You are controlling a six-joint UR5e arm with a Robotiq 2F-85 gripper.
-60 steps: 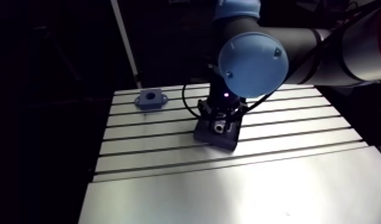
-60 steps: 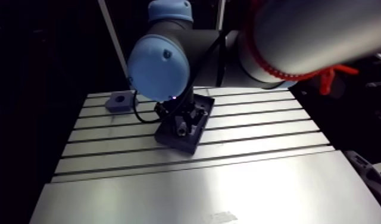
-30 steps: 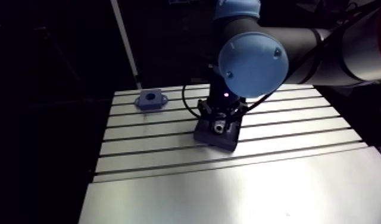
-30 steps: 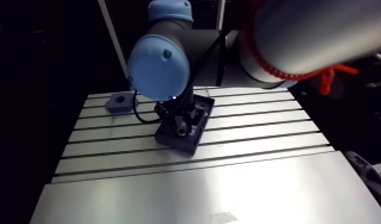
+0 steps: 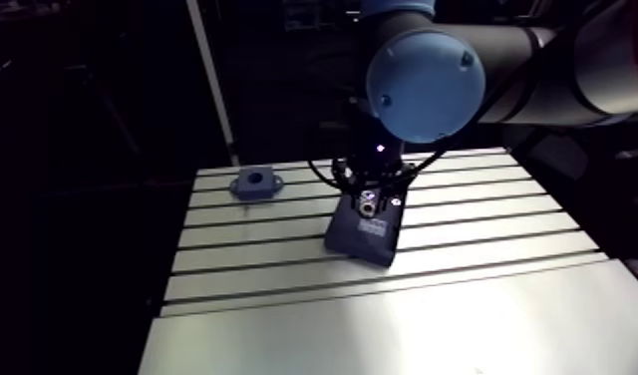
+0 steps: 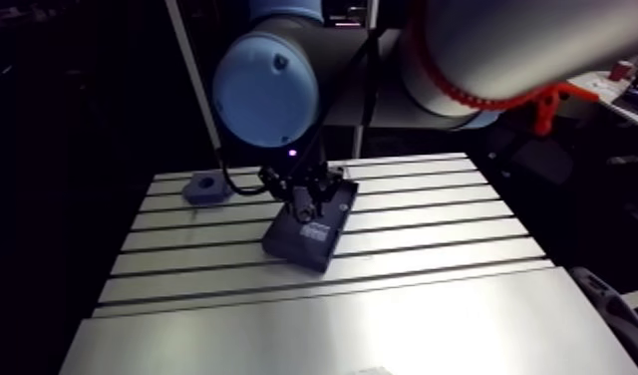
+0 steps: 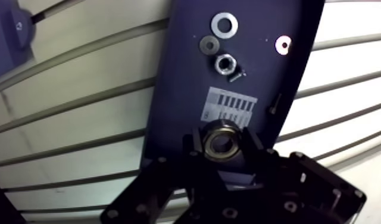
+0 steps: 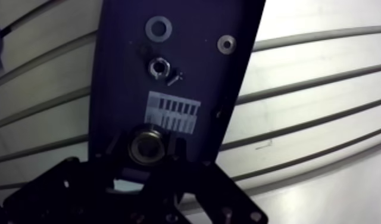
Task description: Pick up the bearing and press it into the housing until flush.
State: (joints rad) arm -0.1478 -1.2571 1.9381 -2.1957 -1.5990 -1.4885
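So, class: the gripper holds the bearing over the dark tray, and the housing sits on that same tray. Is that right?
Not quite. The housing is not on the tray; it sits on the slotted table, apart from the tray, as the arm view shows. The gripper does hold the bearing over the tray.

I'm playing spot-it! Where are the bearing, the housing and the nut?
bearing (image 7: 220, 143): wrist view, middle of the ring.
housing (image 5: 255, 189): arm view, front side under the hole.
nut (image 7: 226, 62): wrist view, its middle.
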